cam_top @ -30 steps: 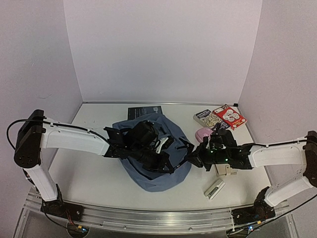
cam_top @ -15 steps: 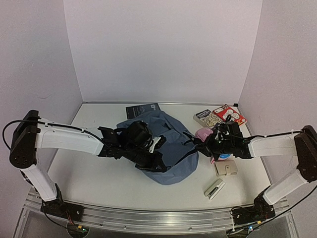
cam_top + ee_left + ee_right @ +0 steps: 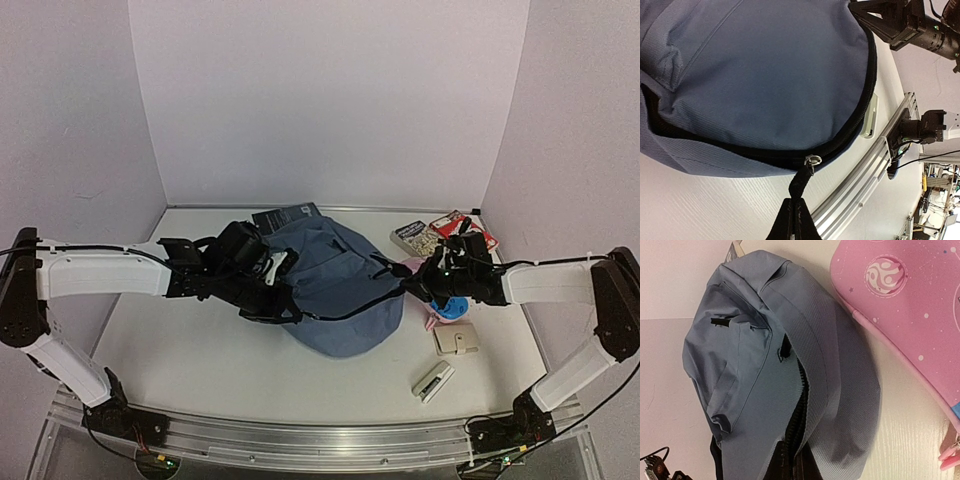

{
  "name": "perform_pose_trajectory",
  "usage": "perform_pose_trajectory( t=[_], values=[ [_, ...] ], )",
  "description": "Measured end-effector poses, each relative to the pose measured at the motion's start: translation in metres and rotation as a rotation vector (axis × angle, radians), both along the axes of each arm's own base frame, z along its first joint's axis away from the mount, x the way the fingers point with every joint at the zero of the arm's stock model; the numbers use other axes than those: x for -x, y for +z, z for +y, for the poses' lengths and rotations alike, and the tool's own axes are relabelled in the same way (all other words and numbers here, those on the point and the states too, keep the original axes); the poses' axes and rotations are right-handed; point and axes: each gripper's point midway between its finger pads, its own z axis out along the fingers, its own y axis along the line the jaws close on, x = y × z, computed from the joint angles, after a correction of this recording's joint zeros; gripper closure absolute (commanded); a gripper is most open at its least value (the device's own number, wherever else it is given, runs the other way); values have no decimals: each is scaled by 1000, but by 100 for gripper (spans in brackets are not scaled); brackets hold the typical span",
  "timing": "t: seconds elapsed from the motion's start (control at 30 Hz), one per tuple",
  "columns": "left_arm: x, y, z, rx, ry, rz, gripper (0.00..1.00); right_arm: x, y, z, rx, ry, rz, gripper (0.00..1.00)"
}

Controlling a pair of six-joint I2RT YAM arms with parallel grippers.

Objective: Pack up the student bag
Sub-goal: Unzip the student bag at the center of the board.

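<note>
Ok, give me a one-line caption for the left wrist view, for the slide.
Left gripper pinching the black zipper pull at the rim of the blue student bag.

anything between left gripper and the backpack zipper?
Only the black pull tab: the left gripper pinches one end, the other hangs on the backpack zipper's metal ring. Left wrist view.

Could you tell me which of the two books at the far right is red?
The right-hand book; the left-hand book beside it is pale with dark patterning.
</note>
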Motion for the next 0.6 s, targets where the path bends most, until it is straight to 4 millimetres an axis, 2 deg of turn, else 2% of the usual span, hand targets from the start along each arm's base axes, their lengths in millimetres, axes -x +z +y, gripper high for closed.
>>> perform_pose_trajectory(
  t=[0.1,0.2,0.3,0.4,0.47,0.53,0.6],
  values=[
    [-2,-4,6,-21,1,-2,100,0,0,-3,47,23,-22,53],
    [-2,-6,8,-29,-15,-9,100,1,15,-12,104,44,-86,38],
    [-2,-5,8,-27,-28,-15,100,5,50,-17,147,83,-197,35],
    [-4,-5,9,-22,-27,-19,100,15,97,-17,165,141,-356,37],
    [-7,-4,8,-12,-18,-23,100,26,122,-14,166,188,-446,39],
    [-10,-5,9,-4,-1,-21,100,40,135,-5,165,245,-504,40],
    [-13,-7,11,-2,15,-13,100,54,141,12,165,317,-536,41]
  ],
)
